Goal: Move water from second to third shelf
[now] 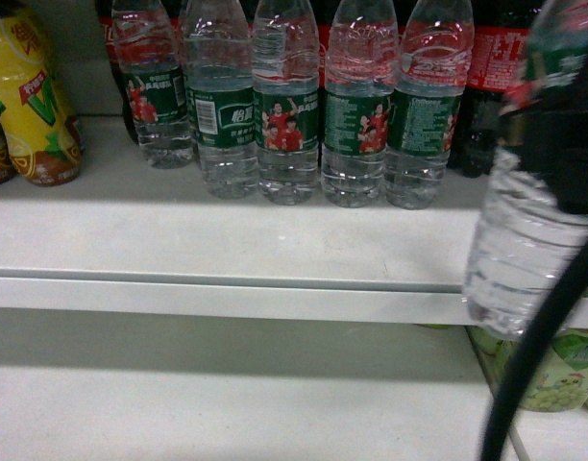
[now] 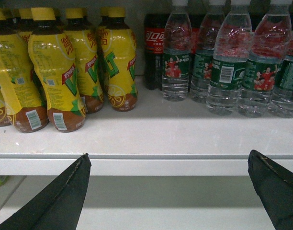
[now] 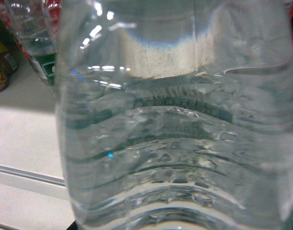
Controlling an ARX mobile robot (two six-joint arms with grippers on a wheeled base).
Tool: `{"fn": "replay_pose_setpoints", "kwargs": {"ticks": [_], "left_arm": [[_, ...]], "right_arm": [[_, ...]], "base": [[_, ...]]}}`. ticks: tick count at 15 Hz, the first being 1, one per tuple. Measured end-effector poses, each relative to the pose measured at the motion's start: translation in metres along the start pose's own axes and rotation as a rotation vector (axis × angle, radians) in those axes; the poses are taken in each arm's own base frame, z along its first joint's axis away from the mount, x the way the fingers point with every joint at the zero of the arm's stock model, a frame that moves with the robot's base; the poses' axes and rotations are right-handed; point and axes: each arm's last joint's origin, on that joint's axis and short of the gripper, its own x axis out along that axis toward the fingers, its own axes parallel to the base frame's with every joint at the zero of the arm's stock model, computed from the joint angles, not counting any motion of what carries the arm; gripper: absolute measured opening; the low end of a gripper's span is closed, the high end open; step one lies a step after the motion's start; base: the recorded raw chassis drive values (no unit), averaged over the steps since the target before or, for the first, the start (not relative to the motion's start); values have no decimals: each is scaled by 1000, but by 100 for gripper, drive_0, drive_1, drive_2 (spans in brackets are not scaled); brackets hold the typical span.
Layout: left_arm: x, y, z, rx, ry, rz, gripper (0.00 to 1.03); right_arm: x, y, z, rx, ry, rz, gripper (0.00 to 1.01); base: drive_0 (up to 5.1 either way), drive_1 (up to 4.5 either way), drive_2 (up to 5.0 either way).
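One water bottle (image 1: 525,250), clear and ribbed with a green label, hangs in front of the shelf's front edge at the far right. My right gripper (image 1: 568,125), a dark mass, is shut around its label zone. That bottle (image 3: 175,124) fills the right wrist view and hides the fingers. Several more water bottles (image 1: 287,106) stand in a row on the white shelf (image 1: 227,240); they also show at upper right as water bottles (image 2: 228,67). My left gripper (image 2: 168,155) is open and holds nothing, level with the shelf's front lip (image 2: 151,165). It is out of the head view.
Yellow lemon tea bottles (image 1: 30,96) (image 2: 55,72) stand at the shelf's left. Dark cola bottles (image 1: 496,58) (image 2: 153,48) stand behind the water. A lower white shelf (image 1: 227,403) carries green-labelled bottles (image 1: 553,375) at the right. A black cable (image 1: 534,346) hangs below the held bottle.
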Motion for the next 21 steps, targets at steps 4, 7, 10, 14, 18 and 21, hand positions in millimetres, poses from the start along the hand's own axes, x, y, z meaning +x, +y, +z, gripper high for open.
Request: {"fn": "replay_pose_setpoints", "kwargs": {"ticks": [4, 7, 10, 14, 18, 21], "left_arm": [[0, 0, 0, 0, 0, 0, 98], [0, 0, 0, 0, 0, 0, 98], [0, 0, 0, 0, 0, 0, 98], [0, 0, 0, 0, 0, 0, 98], [0, 0, 0, 0, 0, 0, 98], [0, 0, 0, 0, 0, 0, 98]], "right_arm": [[-17, -8, 4, 23, -22, -21, 43], [-101, -62, 21, 116, -217, -287, 43], [-104, -64, 20, 96, -213, -225, 43], [-111, -58, 21, 84, -219, -132, 43], [-111, -56, 19, 82, -187, -90, 43], [-111, -55, 19, 80, -185, -78, 43]], "base": [[0, 0, 0], [0, 0, 0], [0, 0, 0], [0, 0, 0], [0, 0, 0], [0, 0, 0]]}}
